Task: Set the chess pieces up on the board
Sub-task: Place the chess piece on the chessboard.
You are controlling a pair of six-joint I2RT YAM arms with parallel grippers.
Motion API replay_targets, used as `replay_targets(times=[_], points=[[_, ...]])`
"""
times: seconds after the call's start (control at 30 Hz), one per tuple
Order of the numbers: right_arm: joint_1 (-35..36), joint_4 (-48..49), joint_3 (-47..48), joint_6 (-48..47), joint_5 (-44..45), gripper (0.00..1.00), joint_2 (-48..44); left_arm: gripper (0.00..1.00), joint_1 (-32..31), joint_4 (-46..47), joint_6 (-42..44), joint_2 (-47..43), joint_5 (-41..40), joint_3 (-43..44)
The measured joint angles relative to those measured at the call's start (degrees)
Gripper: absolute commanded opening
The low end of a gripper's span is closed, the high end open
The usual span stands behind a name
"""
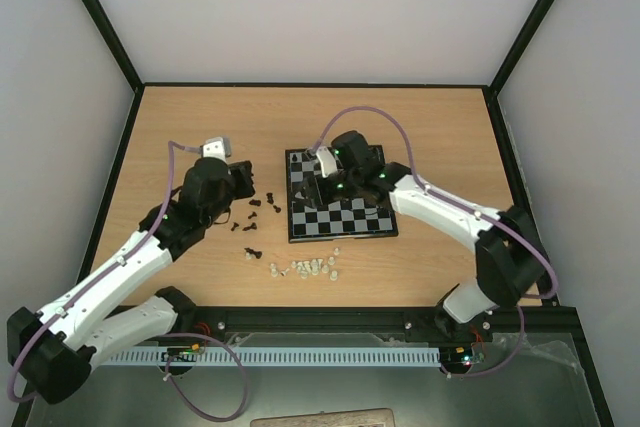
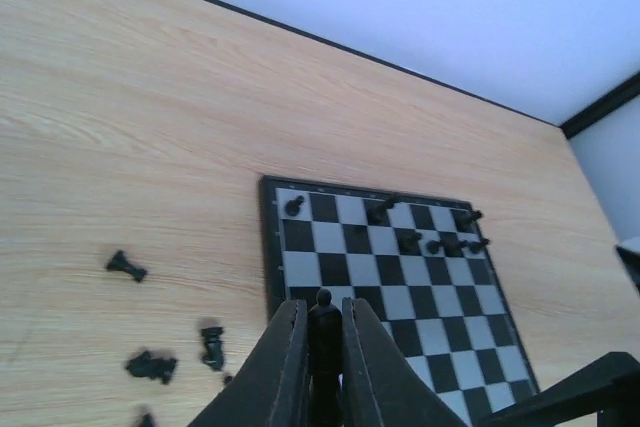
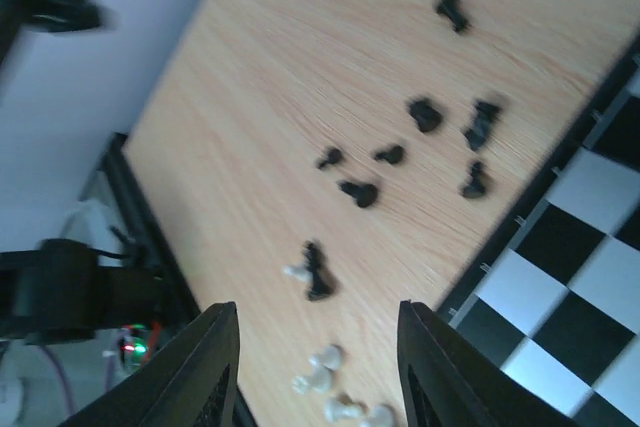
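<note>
Chess pieces [image 2: 127, 266] loose on table [image 2: 150, 127] near board [image 2: 300, 269] L edge.

1 board [image 1: 338, 197]. Black pcs [image 3: 358, 191]: 1 betw. left gripper [image 2: 323, 309] jaws, ~7 on squares beyond them, 8 loose ahead of right gripper [image 3: 318, 312] jaws. Whitish pcs [image 1: 305, 268]: count unclear.
</note>
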Motion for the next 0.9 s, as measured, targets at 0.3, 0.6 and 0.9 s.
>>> replay_targets(times=[0.3,0.6,0.9], points=[[0.20,14.60,-6.12,2.25,-5.75,0.47,-8.39,0.02,0.00,7.52,-1.90,4.52,10.91,0.81],[0.20,19.28,-6.10,3.17,-7.87,0.45,-7.10,0.02,0.81,13.81,-6.21,6.27,21.57,0.70],[0.20,20.41,-6.10,3.37,-6.71,0.40,-6.10,0.02,0.87,16.61,-8.48,6.32,25.86,0.37]])
